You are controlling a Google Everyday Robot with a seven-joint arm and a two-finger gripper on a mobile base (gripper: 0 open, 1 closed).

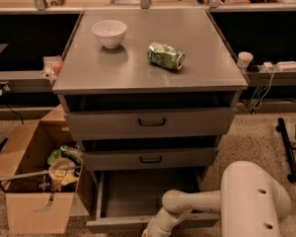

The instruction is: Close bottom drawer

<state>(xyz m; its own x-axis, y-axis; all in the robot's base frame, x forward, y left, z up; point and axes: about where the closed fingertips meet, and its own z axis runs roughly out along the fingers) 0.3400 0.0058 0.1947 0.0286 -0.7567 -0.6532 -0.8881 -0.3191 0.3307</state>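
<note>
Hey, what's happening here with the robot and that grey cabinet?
The robot's arm reaches down to the bottom drawer, which stands pulled out, not yet closed. Its hand is low at the drawer's front panel, at the picture's bottom edge. A white bowl and a green can on its side rest on the cabinet top.

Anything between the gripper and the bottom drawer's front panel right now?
Nothing that the camera view shows: the gripper is at the picture's bottom edge, right at the open bottom drawer's front panel.
</note>
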